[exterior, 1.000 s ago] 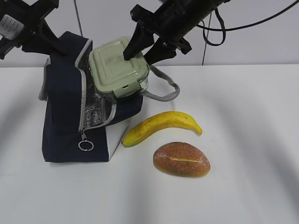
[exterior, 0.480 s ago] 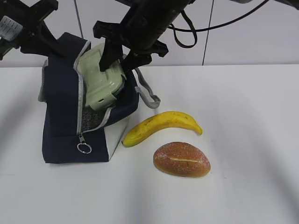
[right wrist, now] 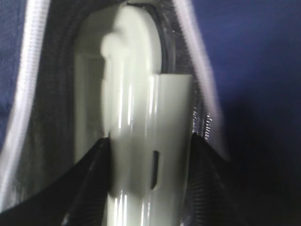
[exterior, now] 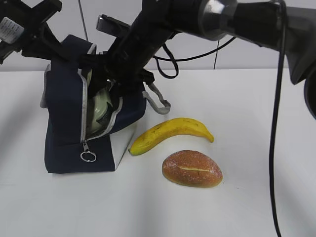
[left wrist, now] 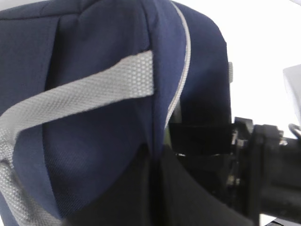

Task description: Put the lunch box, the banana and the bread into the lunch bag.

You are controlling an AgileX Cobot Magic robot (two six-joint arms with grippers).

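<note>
Right claw [right wrist: 149, 188] grips lunch box [right wrist: 136, 117] inside lunch bag [exterior: 66, 123]; left claw state unclear; banana [exterior: 170, 133], bread [exterior: 192, 169] beside.

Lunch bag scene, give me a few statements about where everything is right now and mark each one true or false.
1. The lunch box is partly inside the lunch bag. True.
2. The banana is already in the bag. False: it lies on the table to the right of the bag.
3. The right hand is clamped on the lunch box. True: the right wrist view shows its fingers on both sides of the green lid.
4. The bread rests on top of the banana. False: it lies apart, nearer the camera.
5. The bag's zipper is closed. False: the opening gapes, with the ring pull low down.
</note>
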